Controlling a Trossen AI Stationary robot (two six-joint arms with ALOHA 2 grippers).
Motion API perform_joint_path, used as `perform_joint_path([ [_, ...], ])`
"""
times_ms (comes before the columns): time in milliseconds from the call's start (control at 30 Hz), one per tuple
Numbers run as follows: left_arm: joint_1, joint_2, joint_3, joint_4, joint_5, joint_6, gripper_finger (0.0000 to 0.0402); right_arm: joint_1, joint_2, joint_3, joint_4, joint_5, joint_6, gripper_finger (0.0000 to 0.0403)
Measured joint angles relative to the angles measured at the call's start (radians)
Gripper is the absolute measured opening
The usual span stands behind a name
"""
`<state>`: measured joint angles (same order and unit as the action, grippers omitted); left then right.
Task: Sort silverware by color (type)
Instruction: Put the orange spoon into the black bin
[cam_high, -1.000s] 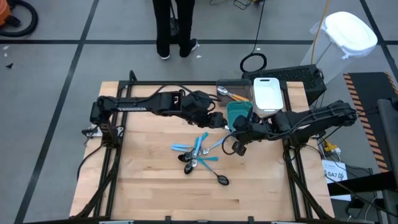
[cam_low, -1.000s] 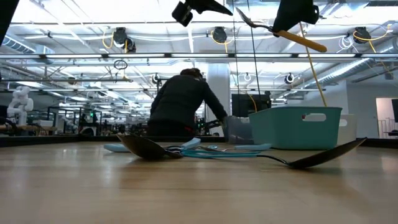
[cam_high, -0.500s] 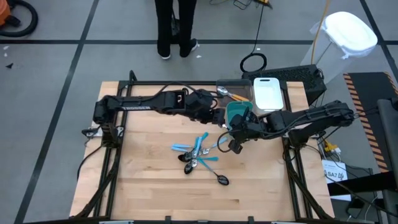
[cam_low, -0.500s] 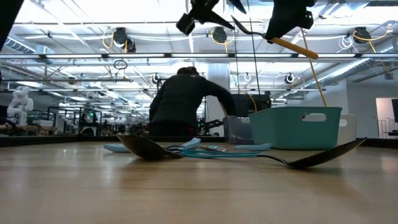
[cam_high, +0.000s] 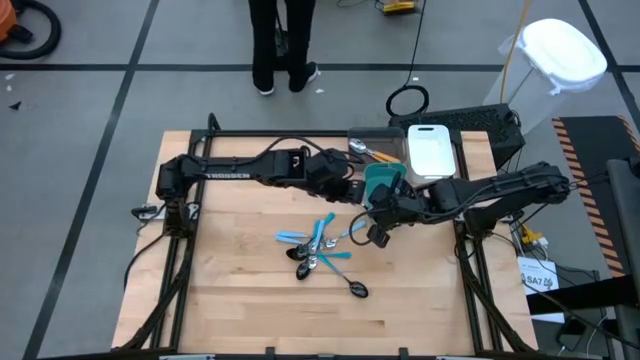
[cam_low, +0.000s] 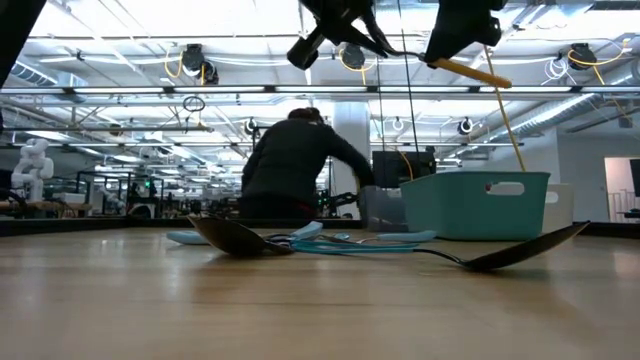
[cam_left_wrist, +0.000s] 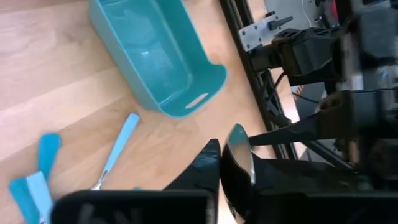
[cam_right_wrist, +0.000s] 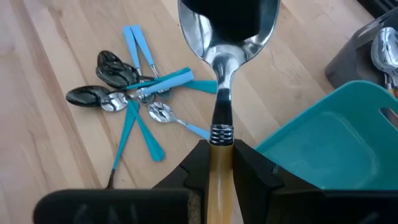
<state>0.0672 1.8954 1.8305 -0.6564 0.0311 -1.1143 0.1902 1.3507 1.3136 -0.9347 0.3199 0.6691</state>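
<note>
An orange-handled spoon (cam_right_wrist: 221, 93) with a silver bowl hangs high over the table beside the teal bin (cam_high: 385, 178). My right gripper (cam_right_wrist: 219, 152) is shut on its handle. My left gripper (cam_left_wrist: 239, 180), reaching in from the table's left, is shut on its bowl. In the low view the spoon (cam_low: 470, 70) spans between the left gripper (cam_low: 345, 20) and the right gripper (cam_low: 465, 25). A pile of light-blue-handled utensils and dark spoons (cam_high: 318, 250) lies flat on the wood below them. My left gripper pinches the spoon's silver bowl (cam_left_wrist: 238, 152) between its two fingers, one on each face, coming slanted down from the table's left. The spoon is lifted clear of the table. My right gripper pinches the orange handle (cam_right_wrist: 219, 163) between its two fingers, just behind the ribbed collar. The fingers lie along the handle, coming from the table's right. The spoon sticks out ahead of them, bowl toward the left gripper (cam_right_wrist: 230, 15), clear of the table.
A gray bin (cam_high: 372, 140) holding another orange-handled spoon and a white bin (cam_high: 432, 150) stand at the far edge behind the teal bin. One dark spoon (cam_high: 355, 288) lies apart, nearer the front. A person (cam_high: 280, 40) stands beyond the far edge. Bare wood lies left and front.
My left gripper has moved only a little, beside the spoon that my right gripper holds, and has taken hold of its bowl. The pile on the table has kept still.
</note>
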Motion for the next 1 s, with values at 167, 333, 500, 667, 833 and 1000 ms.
perform_joint_path([
  [167,-0.004,0.000,0.000,0.001,-0.017,0.025,0.0009,0.000,0.000,0.000,-0.004,-0.002,0.004,0.0048],
  [333,0.000,0.000,0.000,0.010,-0.014,0.036,0.0008,0.004,-0.005,0.000,-0.006,-0.008,0.024,0.0085],
  [500,0.010,-0.014,0.000,0.038,0.012,0.027,0.0007,0.008,-0.035,0.003,-0.011,-0.011,0.036,0.0148],
  [667,0.024,-0.026,0.000,0.139,0.053,-0.002,0.0006,0.008,-0.075,0.080,-0.071,0.007,0.010,0.0198],
  [833,0.042,-0.027,0.001,0.222,0.098,-0.021,0.0006,0.010,-0.101,0.161,-0.145,0.077,-0.088,0.0221],
  [1000,0.057,-0.027,0.001,0.238,0.103,-0.022,0.0006,0.023,-0.144,0.200,-0.197,0.136,-0.131,0.0223],
])
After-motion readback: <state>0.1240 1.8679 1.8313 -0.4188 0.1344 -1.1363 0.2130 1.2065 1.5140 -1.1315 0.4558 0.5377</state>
